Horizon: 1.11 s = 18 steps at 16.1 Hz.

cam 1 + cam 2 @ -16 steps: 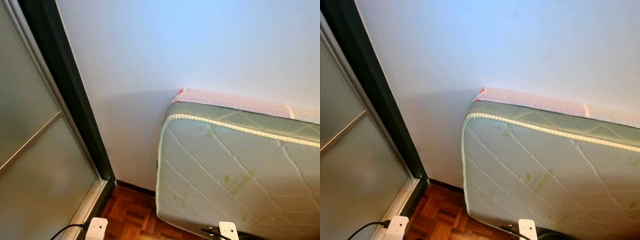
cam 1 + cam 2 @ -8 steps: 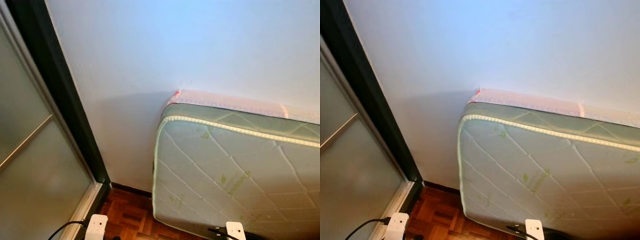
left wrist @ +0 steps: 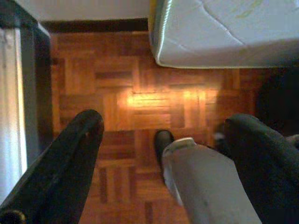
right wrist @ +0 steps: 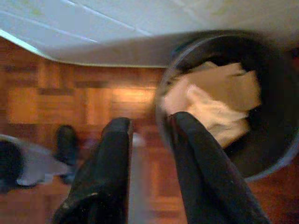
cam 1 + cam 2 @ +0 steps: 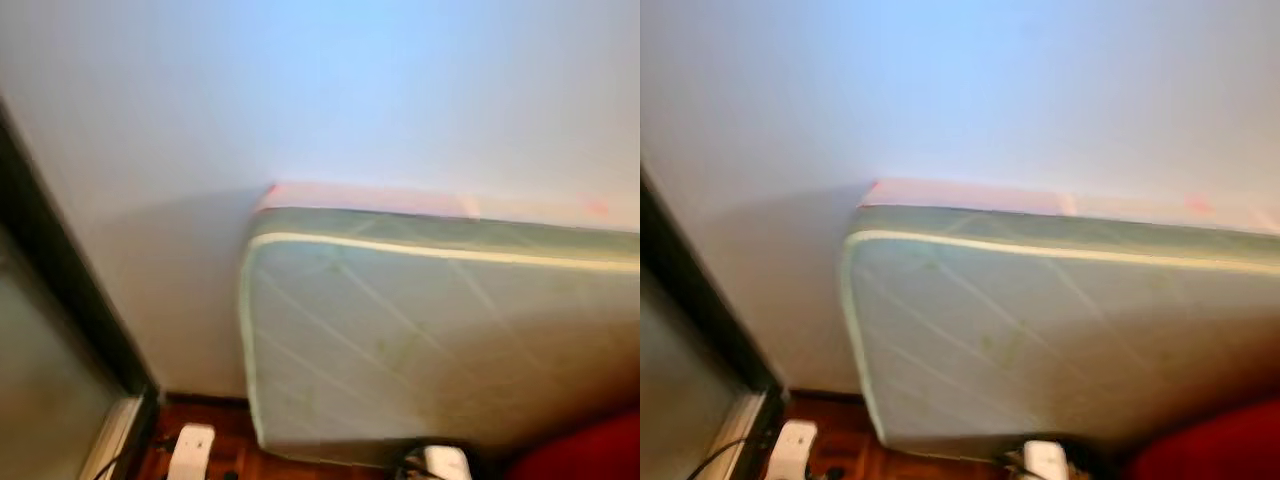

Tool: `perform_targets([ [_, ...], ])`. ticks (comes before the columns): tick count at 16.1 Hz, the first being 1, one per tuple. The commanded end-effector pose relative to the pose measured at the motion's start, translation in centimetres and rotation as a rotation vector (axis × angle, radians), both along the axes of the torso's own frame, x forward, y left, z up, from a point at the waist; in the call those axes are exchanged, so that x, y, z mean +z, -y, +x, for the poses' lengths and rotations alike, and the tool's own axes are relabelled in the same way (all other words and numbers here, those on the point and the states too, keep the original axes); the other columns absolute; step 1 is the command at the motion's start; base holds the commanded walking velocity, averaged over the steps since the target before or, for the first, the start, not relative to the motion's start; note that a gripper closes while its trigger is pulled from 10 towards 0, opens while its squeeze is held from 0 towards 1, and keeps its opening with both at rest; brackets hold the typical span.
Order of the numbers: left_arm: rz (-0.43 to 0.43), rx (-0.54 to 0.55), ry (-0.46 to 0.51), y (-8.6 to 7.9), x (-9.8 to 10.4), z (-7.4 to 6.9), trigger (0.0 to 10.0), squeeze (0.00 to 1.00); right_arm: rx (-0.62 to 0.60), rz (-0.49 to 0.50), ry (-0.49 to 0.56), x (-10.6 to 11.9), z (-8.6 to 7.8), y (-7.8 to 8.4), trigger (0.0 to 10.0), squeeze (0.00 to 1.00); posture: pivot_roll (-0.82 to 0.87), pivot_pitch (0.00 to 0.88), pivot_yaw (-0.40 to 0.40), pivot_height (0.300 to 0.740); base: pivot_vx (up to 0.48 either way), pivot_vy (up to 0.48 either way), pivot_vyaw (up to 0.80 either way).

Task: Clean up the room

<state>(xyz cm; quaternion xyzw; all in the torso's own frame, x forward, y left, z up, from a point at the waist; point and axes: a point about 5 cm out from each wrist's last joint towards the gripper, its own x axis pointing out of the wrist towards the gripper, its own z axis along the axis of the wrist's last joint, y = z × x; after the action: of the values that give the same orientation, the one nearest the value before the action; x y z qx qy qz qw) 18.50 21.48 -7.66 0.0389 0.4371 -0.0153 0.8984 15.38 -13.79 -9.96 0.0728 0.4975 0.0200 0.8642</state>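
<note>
Pale blue-white wall [image 5: 330, 90] takes up the upper part of the blurred head views, with a quilted mattress [image 5: 440, 340] leaning on its long edge against it, a pinkish strip along the top. To the robot's left a dark door frame [image 5: 60, 290] borders a frosted panel, and brown parquet floor [image 3: 140, 102] lies at the foot of the wall. A red shape [image 5: 590, 455] sits at the lower right corner, too blurred to identify.

From the left wrist, the left gripper [image 3: 163, 158] hangs above the parquet with its two black fingers spread wide apart and nothing between them. Beneath it stand the robot's grey leg and dark foot [image 3: 163, 142], and the mattress corner lies further ahead near the skirting.

From the right wrist, the right gripper [image 4: 149, 158] has its fingers a narrow gap apart, with floor showing between them and nothing held. Just beside one finger, under the lower edge of the mattress, stands a round dark bin [image 4: 275, 140] holding crumpled paper [image 4: 219, 102] in beige and white. The paper lies inside the bin, close to that finger's tip [image 4: 184, 126] but apart from it; the picture is smeared, so finer detail cannot be made out.
</note>
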Motion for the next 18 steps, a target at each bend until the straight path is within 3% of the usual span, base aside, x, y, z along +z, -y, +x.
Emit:
perform_targets([
  [1, -0.011, 0.011, -0.003, 0.2, -0.1, 0.0, 10.0, 0.00, 0.003, -0.015, -0.004, 0.0, -0.1, -0.1, 10.0, 0.00, 0.10, 0.009, -0.056, 0.740, 0.000, 0.000, -0.62],
  [7, -0.012, 0.008, 0.002, 0.0, 0.1, 0.2, 10.0, 0.00, 0.004, -0.003, 0.014, 0.3, 0.7, -1.2, 10.0, 0.00, 0.10, 0.010, -0.050, 0.740, 0.000, 0.000, -0.63],
  [9, -0.013, 0.007, 0.003, 0.1, 0.1, 0.2, 10.0, 0.00, -0.001, -0.008, 0.019, 0.3, 0.9, -0.4, 10.0, 0.00, 0.10, 0.011, -0.051, 0.740, 0.000, 0.000, -0.63],
  [12, 0.007, -0.037, 0.002, 0.2, 0.1, 0.2, 10.0, 0.00, -0.020, -0.027, 0.005, -0.1, -0.6, 3.1, 10.0, 0.00, 0.10, 0.010, -0.054, 0.740, 0.000, -0.296, -0.62],
  [16, -0.014, 0.004, 0.003, 0.2, 0.0, 0.1, 10.0, 0.00, -0.031, -0.041, -0.007, -0.1, -1.3, 4.9, 10.0, 0.00, 0.10, 0.013, -0.055, 0.740, 0.000, -0.120, -0.63],
  [18, -0.021, 0.014, 0.008, 0.2, 0.0, 0.1, 10.0, 0.00, -0.033, -0.044, -0.010, -0.1, -1.3, 5.0, 10.0, 0.00, 0.09, 0.016, -0.057, 0.740, 0.000, 0.000, -0.62],
])
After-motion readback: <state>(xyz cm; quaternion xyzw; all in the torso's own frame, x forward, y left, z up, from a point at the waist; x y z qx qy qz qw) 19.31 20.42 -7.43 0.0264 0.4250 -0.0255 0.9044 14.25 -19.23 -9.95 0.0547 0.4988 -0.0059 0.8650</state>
